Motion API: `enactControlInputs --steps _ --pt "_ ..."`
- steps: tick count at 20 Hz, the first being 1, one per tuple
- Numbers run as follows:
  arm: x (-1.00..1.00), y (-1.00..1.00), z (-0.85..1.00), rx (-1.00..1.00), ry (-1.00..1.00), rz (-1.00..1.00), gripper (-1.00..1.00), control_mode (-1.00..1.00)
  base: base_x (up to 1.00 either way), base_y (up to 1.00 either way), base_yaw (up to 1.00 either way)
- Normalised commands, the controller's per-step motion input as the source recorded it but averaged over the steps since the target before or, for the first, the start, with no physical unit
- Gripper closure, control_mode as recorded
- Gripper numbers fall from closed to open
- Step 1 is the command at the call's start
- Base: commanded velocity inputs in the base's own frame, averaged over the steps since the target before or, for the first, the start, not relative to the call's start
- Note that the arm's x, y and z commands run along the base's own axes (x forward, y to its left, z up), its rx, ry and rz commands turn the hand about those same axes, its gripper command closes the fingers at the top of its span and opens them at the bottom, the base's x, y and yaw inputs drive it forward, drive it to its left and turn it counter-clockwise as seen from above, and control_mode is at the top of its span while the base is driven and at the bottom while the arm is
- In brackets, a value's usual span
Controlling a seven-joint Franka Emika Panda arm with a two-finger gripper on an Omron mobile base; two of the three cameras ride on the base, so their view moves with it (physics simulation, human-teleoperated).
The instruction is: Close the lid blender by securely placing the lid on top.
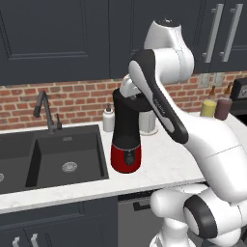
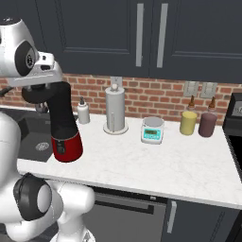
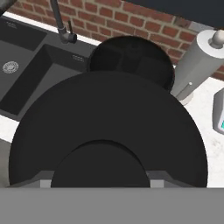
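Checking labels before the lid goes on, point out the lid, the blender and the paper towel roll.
lid (image 3: 109,127): hand view, its flat top.
blender (image 1: 126,155): left base view, red base.
paper towel roll (image 2: 115,111): right base view, roll's side.

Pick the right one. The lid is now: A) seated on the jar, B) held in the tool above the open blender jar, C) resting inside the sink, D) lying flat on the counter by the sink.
B: in the hand view the lid sits in the tool, with the blender jar's open mouth showing beyond it.
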Motion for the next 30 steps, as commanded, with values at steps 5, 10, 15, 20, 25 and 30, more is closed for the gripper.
enactControlInputs --steps 5,10,15,20,25,30 --pt "0.28 0.0 0.0 -0.01 0.01 0.0 1.0 -1.0 0.0 0.0 0.0" --pt "0.25 0.0 0.0 0.0 0.0 0.0 1.0 -1.0 0.0 0.0 0.0" --pt "0.27 0.0 0.0 0.0 0.0 0.0 1.0 -1.0 0.0 0.0 0.0" --pt "0.25 0.0 -0.05 0.0 0.0 0.0 1.0 -1.0 0.0 0.0 0.0" --pt "0.15 0.0 -0.14 0.0 0.0 0.0 1.0 -1.0 0.0 0.0 0.0" --pt "0.14 0.07 -0.2 0.0 0.0 0.0 1.0 -1.0 0.0 0.0 0.0"
